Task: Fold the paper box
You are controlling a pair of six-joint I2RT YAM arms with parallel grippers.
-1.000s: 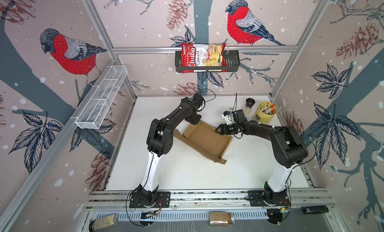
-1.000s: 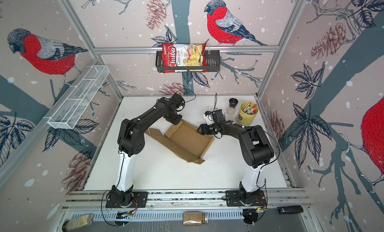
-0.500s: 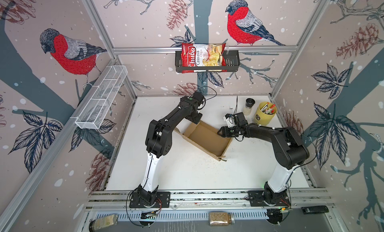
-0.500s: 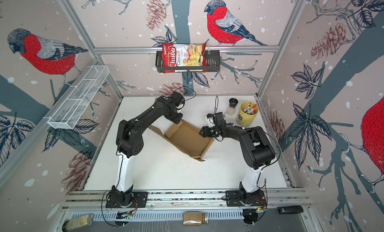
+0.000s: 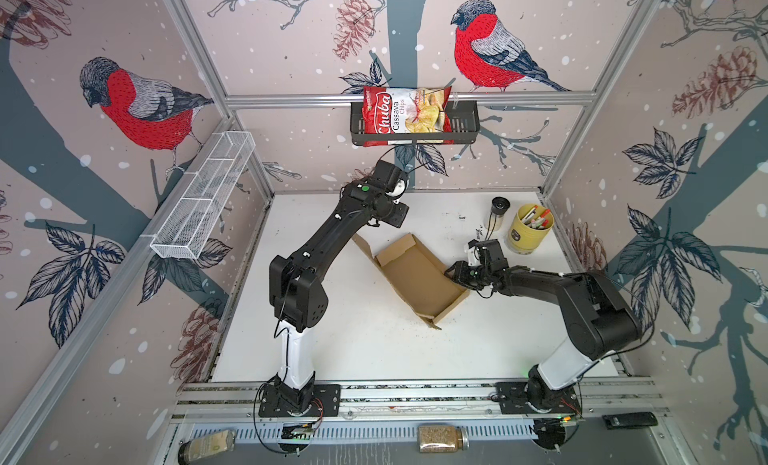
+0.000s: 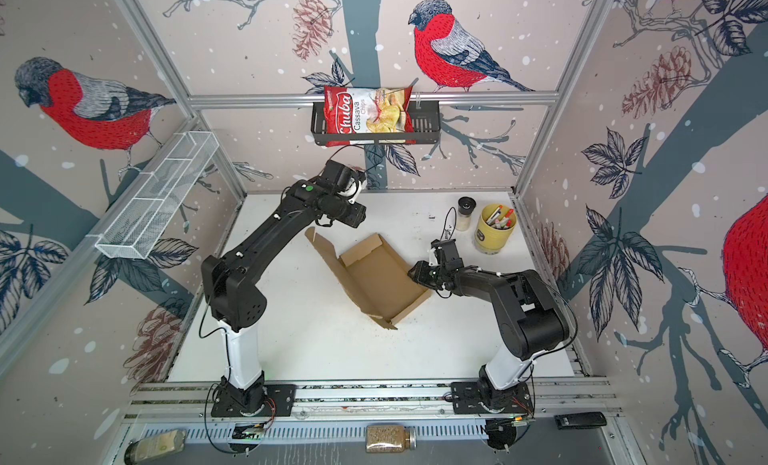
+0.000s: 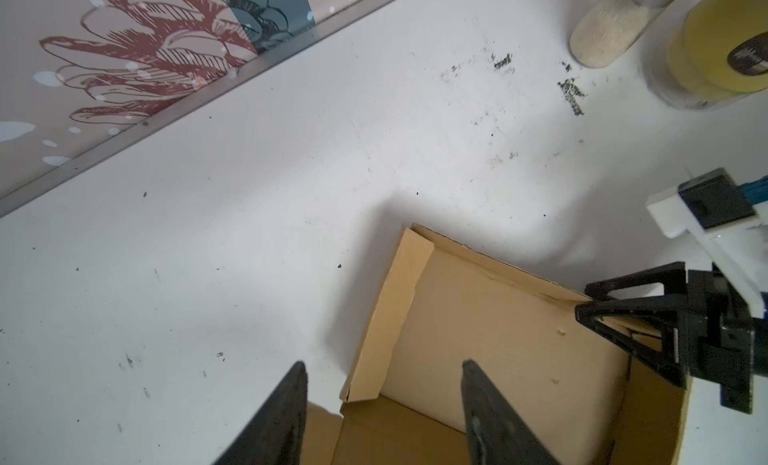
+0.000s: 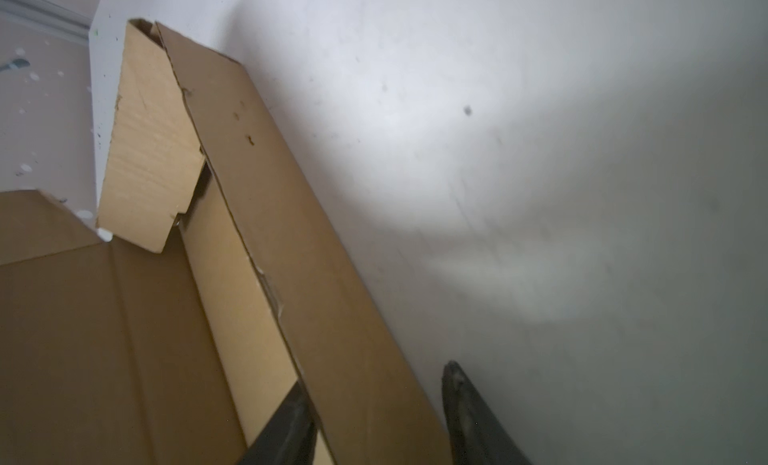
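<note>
As the paper box [image 5: 419, 278] looked light but crushable, its side wall [image 8: 332, 296], straddled by the spread right pincer [image 8: 374, 377], suited pinching; the left pincer [image 7: 383, 364] gaped empty.

Light falls evenly from overhead: in both top views the white table [image 5: 374, 350] is bright and sharp, with only soft shadows under my arms [image 5: 328, 238]. From my left wrist the table ahead of my left claw [image 7: 383, 364] looks washed out, nearly glaring, and the box [image 7: 498, 338] below it throws a soft grey shadow. The jar [image 7: 606, 30] and yellow cup [image 7: 715, 55] far ahead are fairly sharp, and my own fingers [image 7: 282, 417] are dark blurs at the picture's edge. From my right wrist it is dimmer: the table beside my right claw [image 8: 374, 379] fades to grey, with one bright patch ahead, everything soft and slightly smeared.
</note>
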